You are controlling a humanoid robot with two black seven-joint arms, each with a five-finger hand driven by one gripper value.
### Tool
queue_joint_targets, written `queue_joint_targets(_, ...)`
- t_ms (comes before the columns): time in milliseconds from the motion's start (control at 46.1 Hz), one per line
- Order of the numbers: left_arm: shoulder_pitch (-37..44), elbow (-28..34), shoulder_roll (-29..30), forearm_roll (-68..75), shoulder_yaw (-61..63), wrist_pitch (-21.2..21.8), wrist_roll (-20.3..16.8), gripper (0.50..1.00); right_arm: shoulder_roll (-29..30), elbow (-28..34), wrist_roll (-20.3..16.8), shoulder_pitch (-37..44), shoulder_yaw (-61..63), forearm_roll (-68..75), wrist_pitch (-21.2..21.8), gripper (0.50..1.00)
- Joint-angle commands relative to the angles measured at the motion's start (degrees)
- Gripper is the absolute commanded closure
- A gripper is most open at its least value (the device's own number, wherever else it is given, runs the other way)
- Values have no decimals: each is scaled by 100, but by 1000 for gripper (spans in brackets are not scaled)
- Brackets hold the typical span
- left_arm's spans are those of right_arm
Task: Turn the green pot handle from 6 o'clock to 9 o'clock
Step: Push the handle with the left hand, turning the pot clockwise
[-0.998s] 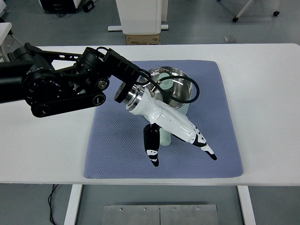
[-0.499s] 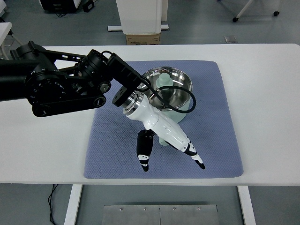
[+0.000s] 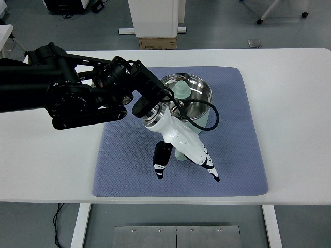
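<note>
The green pot (image 3: 207, 122) with a shiny steel inside stands on the blue mat (image 3: 124, 160). Its pale green handle (image 3: 179, 154) points toward the table's near edge, mostly hidden under the hand. My left hand (image 3: 187, 174), white with black fingertips, reaches down over the handle. The thumb (image 3: 161, 164) lies left of the handle and the fingers (image 3: 208, 166) lie right of it, spread and not closed on it. A second pale green knob (image 3: 181, 88) shows at the pot's far rim. The right arm is out of view.
A black cable loop (image 3: 213, 120) from the wrist hangs over the pot's near side. The bulky black left arm (image 3: 77, 95) covers the table's left half. A cardboard box (image 3: 158, 43) and a white cabinet base stand on the floor beyond the white table (image 3: 289, 103).
The left arm has shifted right over the mat. The hand has pulled in toward the handle and its thumb and fingers now stand closer together. The pot has not turned.
</note>
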Motion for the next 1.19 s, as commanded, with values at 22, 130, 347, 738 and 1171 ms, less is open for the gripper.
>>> queue_joint_targets(22, -60, -2, -11, 284, 1, 58, -1, 500, 0, 0, 0, 1, 0, 0, -1, 500)
queue_joint_targets(130, -78, -2, -20, 688, 1, 58, -1, 500, 0, 0, 0, 1, 0, 0, -1, 500)
queue_joint_targets(347, -112, -2, -11, 1225, -8, 50, -10, 500, 0, 0, 0, 1, 0, 0, -1, 500)
queue_joint_targets(738, -245, -11, -2, 1453, 10, 15, -115, 500, 0, 0, 0, 1, 0, 0, -1, 500)
queue_joint_targets(1171, -420, -99, 200, 1936, 98, -73, -117, 500, 0, 0, 0, 1, 0, 0, -1, 500)
